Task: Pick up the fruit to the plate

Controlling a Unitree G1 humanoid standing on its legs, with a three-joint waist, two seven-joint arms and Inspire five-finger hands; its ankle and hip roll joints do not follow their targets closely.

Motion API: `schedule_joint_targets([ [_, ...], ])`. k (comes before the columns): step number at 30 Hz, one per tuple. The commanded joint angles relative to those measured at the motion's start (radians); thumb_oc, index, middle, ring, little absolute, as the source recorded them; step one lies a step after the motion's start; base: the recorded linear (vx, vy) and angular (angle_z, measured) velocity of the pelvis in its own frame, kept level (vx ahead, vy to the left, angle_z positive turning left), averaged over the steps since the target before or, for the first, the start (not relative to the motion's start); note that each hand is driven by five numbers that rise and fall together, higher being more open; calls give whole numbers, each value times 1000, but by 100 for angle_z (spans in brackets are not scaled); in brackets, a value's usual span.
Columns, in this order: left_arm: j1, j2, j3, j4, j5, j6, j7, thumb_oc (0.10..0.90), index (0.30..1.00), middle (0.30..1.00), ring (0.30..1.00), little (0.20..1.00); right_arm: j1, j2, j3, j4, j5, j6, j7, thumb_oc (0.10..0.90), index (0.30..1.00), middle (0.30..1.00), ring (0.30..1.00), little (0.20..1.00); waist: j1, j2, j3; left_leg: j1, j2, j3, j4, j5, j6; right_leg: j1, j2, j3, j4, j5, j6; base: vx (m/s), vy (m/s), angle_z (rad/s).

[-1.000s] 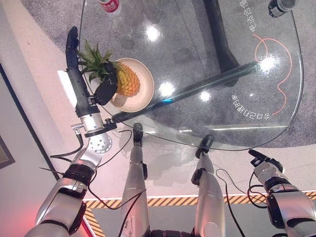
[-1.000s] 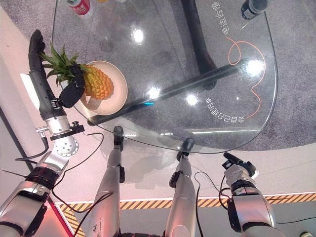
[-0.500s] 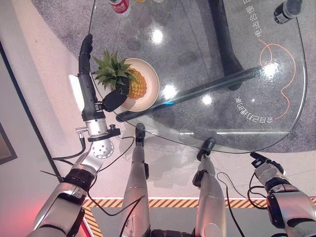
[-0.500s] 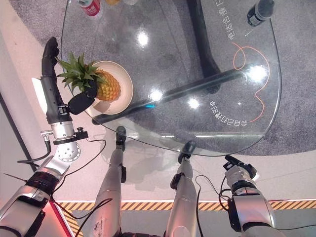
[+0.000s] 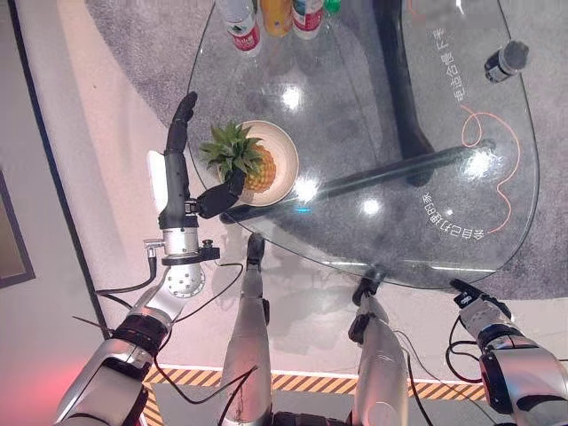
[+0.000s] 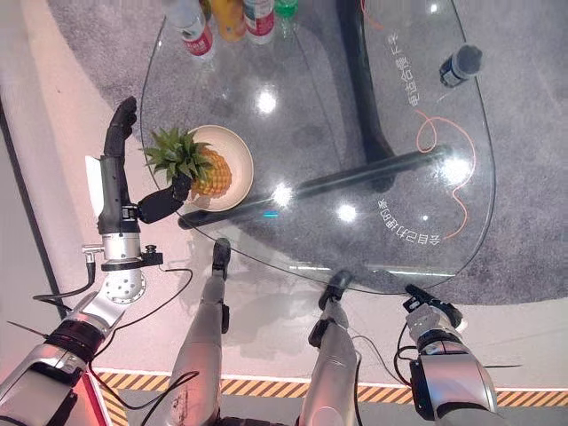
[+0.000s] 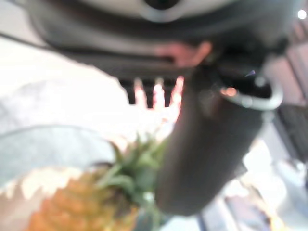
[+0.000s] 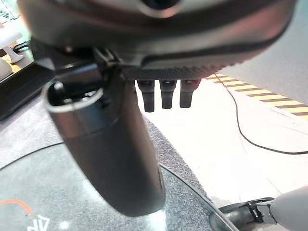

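**Open hand: pineapple sitting on the plate**

Hovering by the crown is what the left hand (image 5: 182,169) is doing now. A second ago its thumb was pressed against the pineapple (image 5: 251,166) where leaves meet fruit, with the straight fingers reaching past the crown; now the fingers are pointing straight out beside the table edge and only the thumb is angling toward the leaves, at most brushing them, gripping nothing. The fruit is standing upright on the cream plate (image 5: 286,156), body inside the rim, crown up beside the hand. Much of the apparent shift between frames is the head camera moving, since table and plate are sliding together. Judging by this, the placing looks done and only the withdrawal is remaining.

The plate is resting close to the curved near-left edge of the glass table (image 5: 373,133), so a careless sweep of the thumb through the leaves could be dragging the fruit toward that edge. Open floor is lying behind and to the left of the hand, giving room to pull back. Bottles (image 5: 271,16) are standing at the far rim, well apart. The right hand (image 8: 163,94) is hanging idle off the near-right corner, fingers straight, holding nothing.
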Motion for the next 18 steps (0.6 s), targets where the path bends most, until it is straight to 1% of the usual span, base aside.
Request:
schedule_joint_targets([
  [1,-61,20,21,-73,-18,-50,-10,800,900,900,900,900,78,-64,-7,50,18,-21,-13,800,900,900,900,900,29,-4,-20,-9,-1,-9,131,-134,21,-22,21,-30,148,-48,-26,6,-36,9],
  [6,-32,23,21,-76,-31,-45,-57,800,900,900,900,900,102,-55,-17,65,24,-16,3,800,900,900,900,900,44,-6,-20,7,10,-18,180,-157,21,-6,12,-38,229,-94,-40,20,-35,3],
  [10,-25,23,17,-72,-32,-35,-80,800,900,900,900,900,112,-52,-20,77,23,-15,15,800,900,900,900,900,46,-7,-20,19,15,-22,197,-166,19,10,13,-36,246,-109,-46,23,-31,8],
  [12,-17,22,10,-71,-42,-27,-97,800,900,900,900,900,120,-51,-18,84,28,-17,19,800,900,900,900,900,47,-4,-20,34,14,-22,199,-167,18,26,15,-34,251,-116,-50,0,0,0],
  [15,-3,20,2,-72,-53,-10,-116,800,900,900,900,900,129,-52,-22,85,26,-13,22,800,900,900,900,900,48,-1,-20,63,13,-21,190,-165,15,56,15,-33,243,-119,-50,0,0,0],
  [18,12,17,0,-71,-52,-8,-122,800,900,900,900,900,139,-54,-27,86,25,-11,24,800,900,900,900,900,49,3,-20,91,13,-17,176,-161,12,81,15,-33,231,-118,-49,0,0,0],
])
